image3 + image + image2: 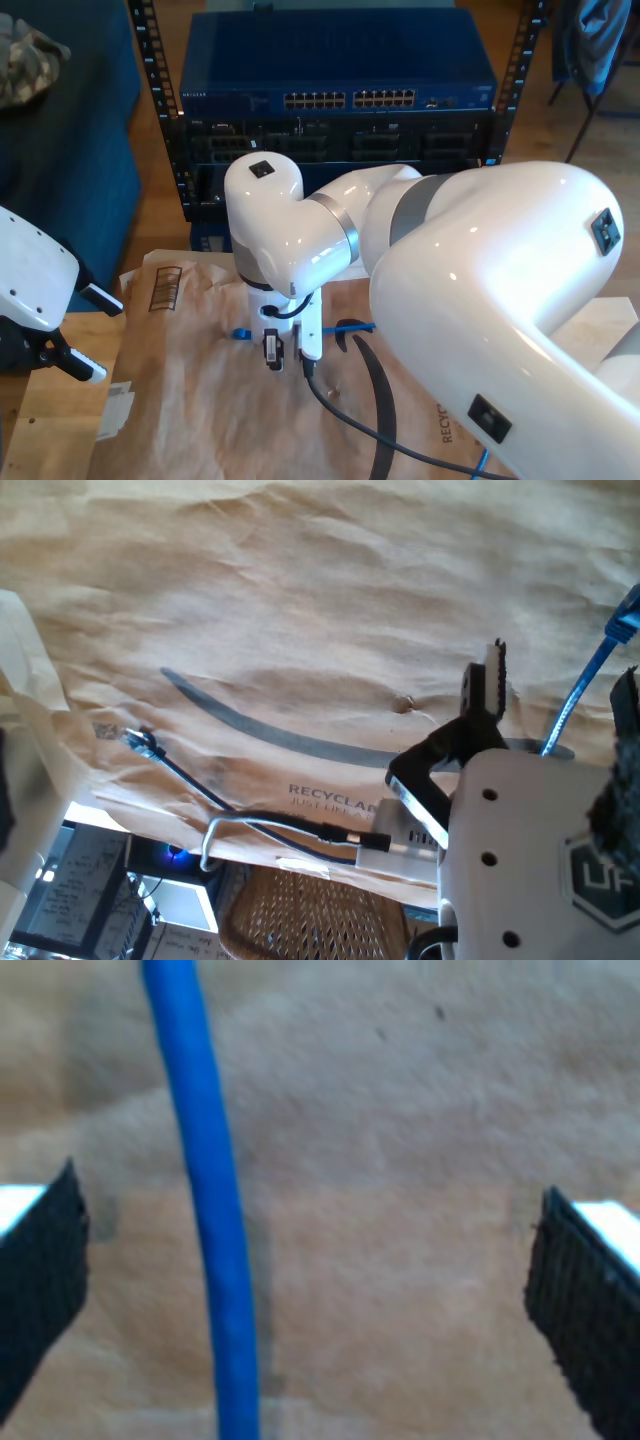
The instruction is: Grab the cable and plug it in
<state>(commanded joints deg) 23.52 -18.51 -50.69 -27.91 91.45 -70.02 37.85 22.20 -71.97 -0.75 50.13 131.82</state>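
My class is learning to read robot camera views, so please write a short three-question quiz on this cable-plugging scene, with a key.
1. True or false: in the second wrist view, my second gripper is shut on the cable.
2. What does the cable lie on in that view? A) brown paper B) green cloth C) bare metal
3. Fill in: in the exterior view, the switch with rows of ports is coloured ___.

Key: 1 false, as the jaws stand wide apart on either side of the cable; 2 A; 3 blue.
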